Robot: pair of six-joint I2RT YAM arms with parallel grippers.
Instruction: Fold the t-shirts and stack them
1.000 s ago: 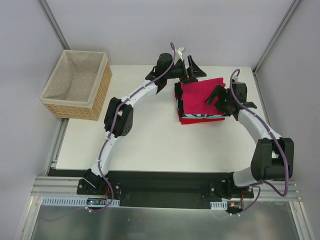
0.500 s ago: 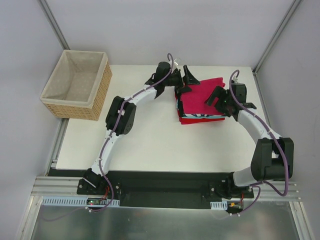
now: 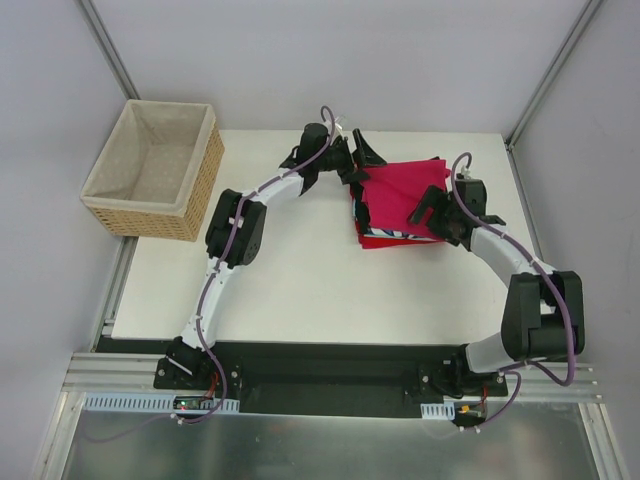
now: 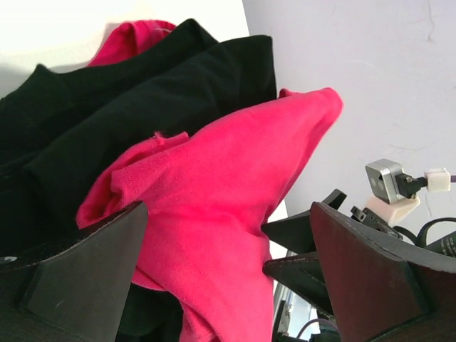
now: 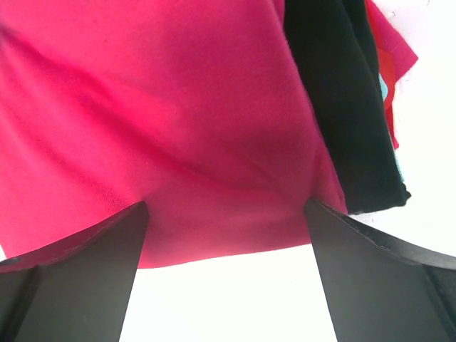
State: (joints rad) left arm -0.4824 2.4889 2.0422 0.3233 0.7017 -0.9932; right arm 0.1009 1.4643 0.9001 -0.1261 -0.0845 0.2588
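Observation:
The t-shirts lie in one stack at the back right of the table. On top is the crimson-pink tee, folded. Under it show a black shirt, a blue-white patterned edge and a red one. My left gripper stands open at the stack's far-left corner, with a loose pink corner between its jaws but no grip. Over the stack's right edge my right gripper is open, straddling the pink hem.
A wicker basket with beige lining stands off the table's back-left corner. The white table stretches left of and in front of the stack. Grey walls close in behind and to the right.
My left gripper has come down and slightly to the left, at the stack's far-left corner. My right gripper has come down slightly over the pink tee, whose top layer has turned slightly.

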